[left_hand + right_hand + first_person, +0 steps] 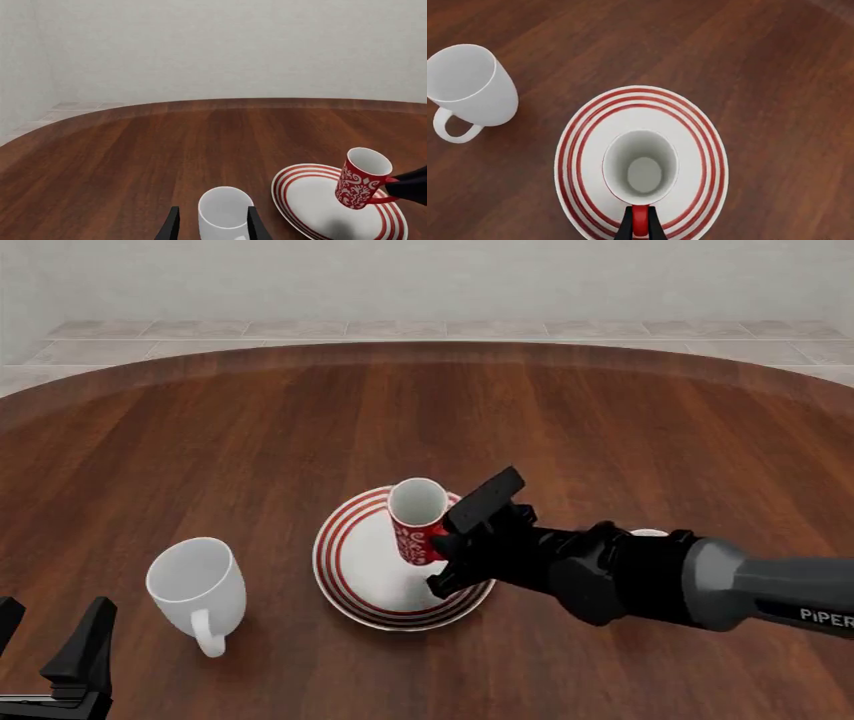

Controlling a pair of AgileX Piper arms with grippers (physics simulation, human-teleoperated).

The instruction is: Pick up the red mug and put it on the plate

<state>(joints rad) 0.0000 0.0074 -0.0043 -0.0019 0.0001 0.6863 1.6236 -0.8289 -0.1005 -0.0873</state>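
Fingers [625,227] of our right gripper [639,229] pinch the red mug's [416,523] handle, closed tight on it. We hold the mug upright over the plate's [350,570] middle; whether its base touches, we cannot tell. The plate sits mid-table, nearer the near edge. Our left gripper [213,227] hangs at the near left corner, fingers spread, with the white mug [198,588] before them, unheld.

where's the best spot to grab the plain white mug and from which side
Judging by its pose, take the plain white mug across its body from above: it stands upright, mouth open, left of the plate. Its handle faces the arms' side, so close the fingers across the other two sides.
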